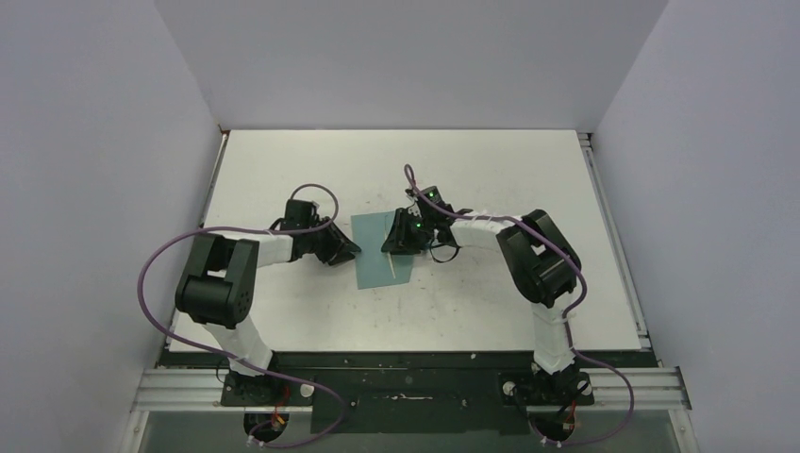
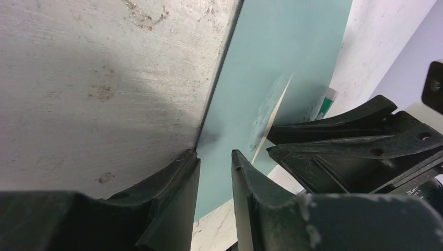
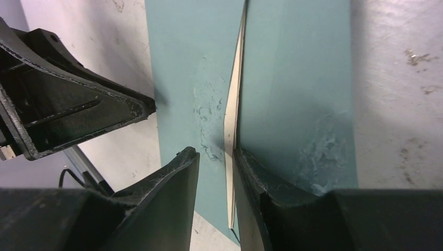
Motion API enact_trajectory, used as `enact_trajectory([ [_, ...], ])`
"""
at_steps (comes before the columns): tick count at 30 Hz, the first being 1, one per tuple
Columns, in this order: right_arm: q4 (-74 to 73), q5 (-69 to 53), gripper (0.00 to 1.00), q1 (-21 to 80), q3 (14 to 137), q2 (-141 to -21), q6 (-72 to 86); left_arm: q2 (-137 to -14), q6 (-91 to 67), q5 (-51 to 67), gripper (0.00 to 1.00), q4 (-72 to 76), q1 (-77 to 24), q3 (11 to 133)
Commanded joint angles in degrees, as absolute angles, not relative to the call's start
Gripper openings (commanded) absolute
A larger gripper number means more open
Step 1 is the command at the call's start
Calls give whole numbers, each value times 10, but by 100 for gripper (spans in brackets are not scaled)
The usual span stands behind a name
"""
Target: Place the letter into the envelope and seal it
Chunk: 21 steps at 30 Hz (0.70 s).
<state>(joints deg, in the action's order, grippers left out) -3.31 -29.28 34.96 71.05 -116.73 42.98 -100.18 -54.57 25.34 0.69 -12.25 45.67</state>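
The right hand (image 3: 215, 151) hangs low over the envelope (image 1: 373, 260). Its fingers (image 3: 172, 198) are a narrow gap apart and clamp nothing. A cream strip (image 3: 231, 130) runs into that gap, just beside the finger on the side of the flap (image 3: 292, 78) (whether the strip is the letter's edge or the flap's underside, I cannot tell).

The left hand (image 2: 215, 154) is likewise barely open and empty. It sits at the envelope's opposite long edge, with one finger over bare worktop (image 1: 491, 170) and the other over the teal paper.

The envelope lies flat mid-worktop between the two hands, which face each other closely across it. From above, the right hand covers part of the envelope's right side. In the left wrist view it also hides most of a small white-and-green thing (image 2: 327, 104) at the envelope's edge. Whitish smears mark the paper near the flap.
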Motion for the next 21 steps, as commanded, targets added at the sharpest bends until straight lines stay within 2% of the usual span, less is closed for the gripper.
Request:
enact_trajectory([
  [1, -5, -320, 33, 365, 672, -1173, 470, -1028, -547, 231, 30, -12, -130, 423],
  [9, 29, -299, 38, 346, 658, -1142, 484, -1011, -549, 228, 31, -9, -129, 423],
  [15, -6, -241, 54, 338, 660, -1083, 462, -985, -554, 234, 34, -9, -124, 430],
  [21, -45, -207, 62, 337, 656, -1027, 433, -937, -555, 262, 43, 13, -120, 433],
])
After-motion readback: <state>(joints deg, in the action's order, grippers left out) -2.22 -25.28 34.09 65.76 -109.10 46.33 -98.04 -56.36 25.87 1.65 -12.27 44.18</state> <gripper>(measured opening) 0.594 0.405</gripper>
